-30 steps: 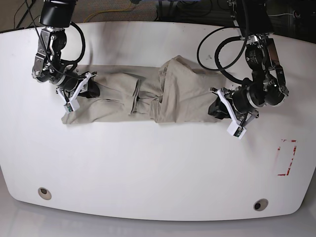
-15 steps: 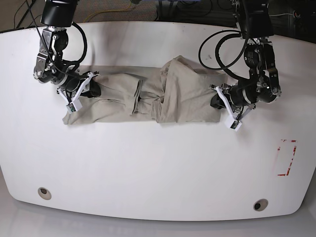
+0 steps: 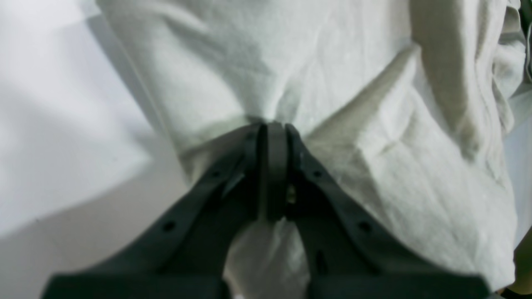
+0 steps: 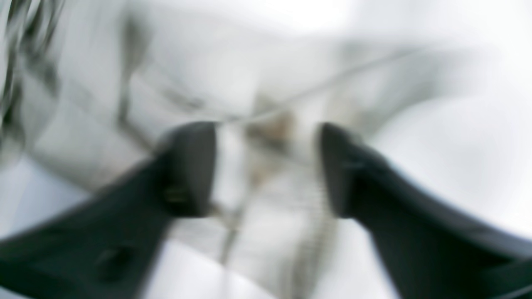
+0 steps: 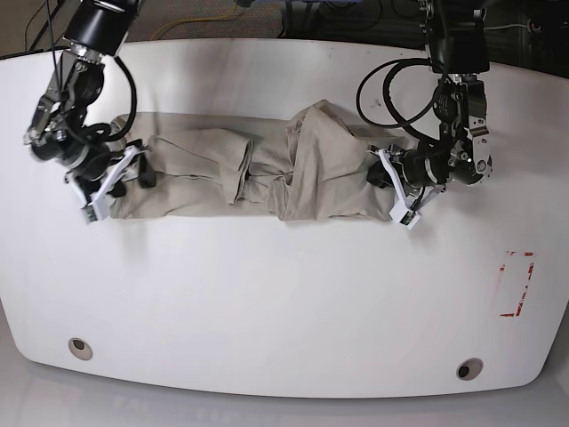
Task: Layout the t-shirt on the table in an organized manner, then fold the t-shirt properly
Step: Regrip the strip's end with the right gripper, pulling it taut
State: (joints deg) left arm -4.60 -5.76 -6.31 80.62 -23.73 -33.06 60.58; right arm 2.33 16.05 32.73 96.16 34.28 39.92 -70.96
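Now, shirt axis: t-shirt (image 5: 258, 173) runs across the table (image 5: 284, 294), arm to arm.
L gripper (image 3: 272, 137): pinched on shirt end.
R gripper (image 4: 268, 166): jaws apart, holds nothing, at other end.

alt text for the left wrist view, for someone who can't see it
A dark claw, seen close from behind, is shut on a pinched ridge of the wrinkled pale beige t-shirt. The cloth fills most of the picture, and the glossy white table shows at left.
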